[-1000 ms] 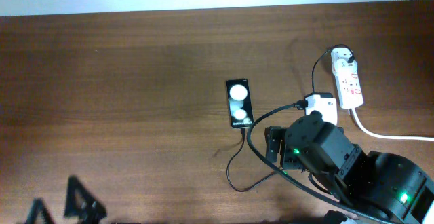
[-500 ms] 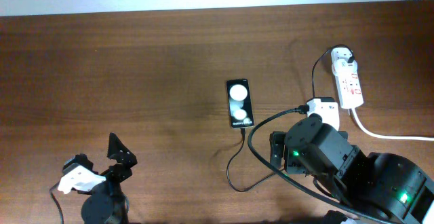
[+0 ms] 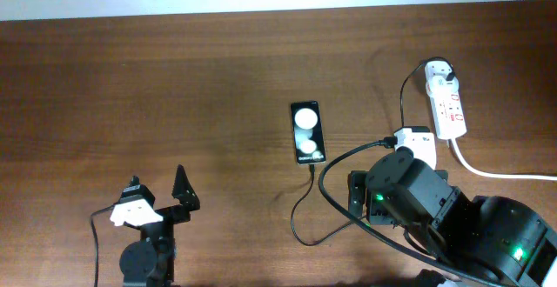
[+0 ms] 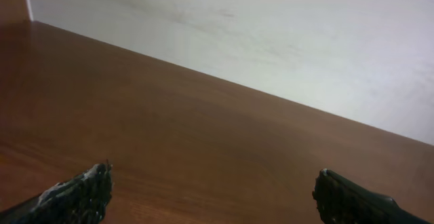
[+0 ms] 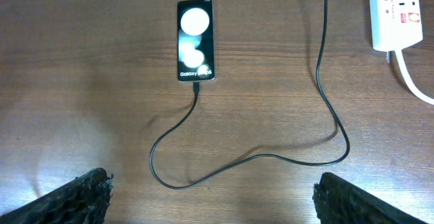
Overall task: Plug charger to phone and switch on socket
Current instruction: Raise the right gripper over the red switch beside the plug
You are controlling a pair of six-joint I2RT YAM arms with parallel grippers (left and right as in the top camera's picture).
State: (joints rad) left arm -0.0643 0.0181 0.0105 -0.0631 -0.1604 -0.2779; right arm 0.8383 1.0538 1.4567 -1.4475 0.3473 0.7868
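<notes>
A: Far right on the table point(image 3: 174, 78) lies the socket point(image 3: 448, 109), its long axis running near to far. The right gripper point(image 5: 210, 200), spread and empty, is much higher than the left gripper point(image 3: 157, 198) (also spread, empty).

B: And the phone point(image 3: 306, 132)?

A: Centre, with the charger point(image 5: 319, 81) meeting its near end. I cannot tell whether the plug is fully home or the switch is on. The right arm point(image 3: 435, 209) hides some cable.

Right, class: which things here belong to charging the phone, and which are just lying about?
Job: phone; charger; socket, with its white cord.
Lying about: no spare items in view; only the table itself.
</notes>
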